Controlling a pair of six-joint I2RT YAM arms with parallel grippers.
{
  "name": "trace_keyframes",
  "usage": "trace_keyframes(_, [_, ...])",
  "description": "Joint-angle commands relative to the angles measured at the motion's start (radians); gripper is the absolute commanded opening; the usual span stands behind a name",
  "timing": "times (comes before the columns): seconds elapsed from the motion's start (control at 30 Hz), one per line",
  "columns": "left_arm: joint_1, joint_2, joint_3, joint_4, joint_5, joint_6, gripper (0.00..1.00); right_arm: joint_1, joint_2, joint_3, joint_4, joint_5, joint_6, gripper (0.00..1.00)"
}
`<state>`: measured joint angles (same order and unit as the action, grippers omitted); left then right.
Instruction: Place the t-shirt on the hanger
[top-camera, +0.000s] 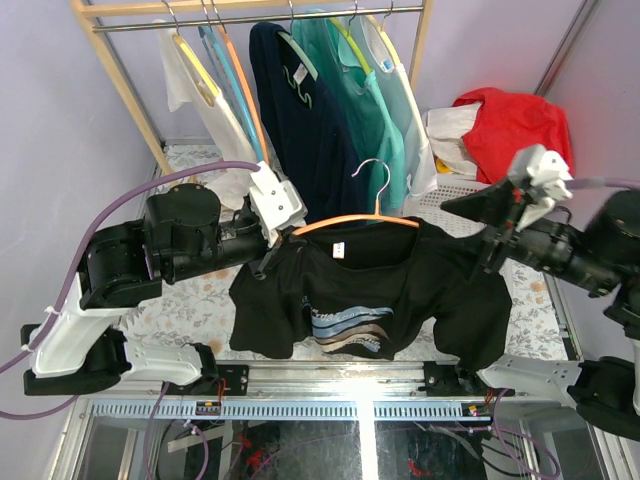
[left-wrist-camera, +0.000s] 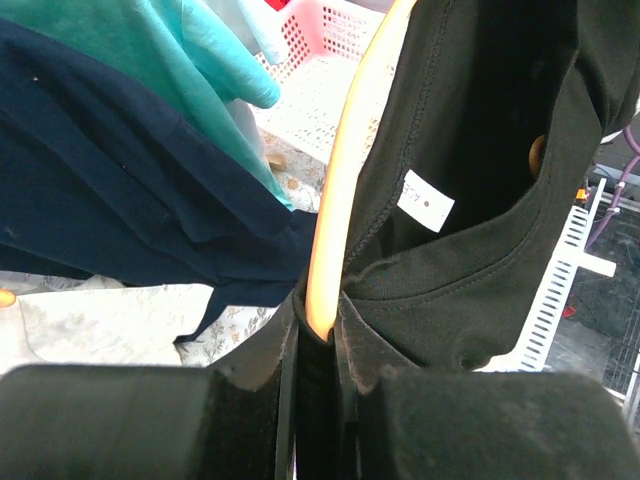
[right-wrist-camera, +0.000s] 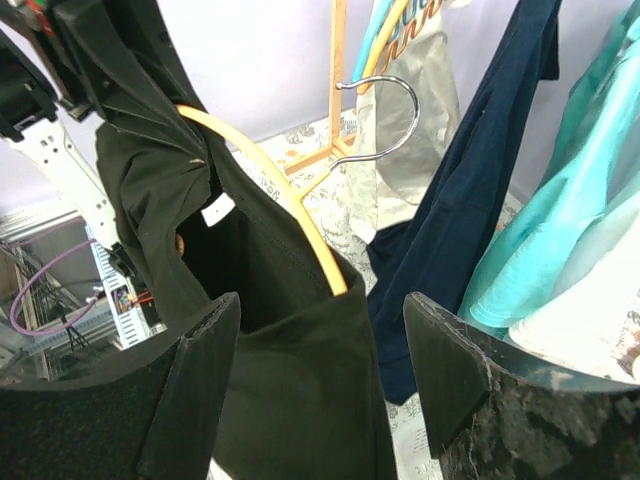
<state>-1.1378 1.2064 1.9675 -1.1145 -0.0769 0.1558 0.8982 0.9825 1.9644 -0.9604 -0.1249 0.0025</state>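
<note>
Nearly | t-shirt (top-camera: 400, 270) on hanger (top-camera: 350, 219), both shoulders seated, held aloft | left end effector (left-wrist-camera: 318, 345) pinching hanger's 9 o'clock end plus fabric | right end effector (right-wrist-camera: 322, 340) wide at 3 o'clock, gripping nothing | remaining: tidy drape, let go

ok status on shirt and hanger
Left tool shut on hanger end and t-shirt shoulder. Right tool open around other shoulder. T-shirt hung on hanger. Navy shirt close behind.

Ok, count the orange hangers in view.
2. The first orange hanger sits inside the black t-shirt; the second orange hanger hangs on the rail, left of the navy shirt. Garments there may hide more.
</note>
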Motion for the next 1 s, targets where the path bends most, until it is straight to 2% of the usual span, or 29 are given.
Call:
trace_keyframes(0.0, [0.005,-0.035,0.009,0.142,0.038,0.013,0.00,0.007,0.036,0.017,0.005,-0.025,-0.003,0.74])
trace_keyframes(0.27, [0.005,-0.070,-0.018,0.148,0.076,0.026,0.00,0.008,0.003,-0.052,0.005,0.014,0.013,0.74])
trace_keyframes(0.73, [0.006,-0.085,-0.034,0.151,0.086,0.032,0.00,0.007,-0.062,-0.184,0.047,-0.165,0.027,0.73])
trace_keyframes(0.83, [0.004,-0.084,-0.030,0.157,0.095,0.031,0.00,0.008,-0.055,-0.197,0.052,-0.175,0.025,0.70])
trace_keyframes(0.97, [0.005,-0.086,-0.032,0.172,0.109,0.031,0.00,0.007,-0.025,-0.191,0.058,-0.188,0.023,0.59])
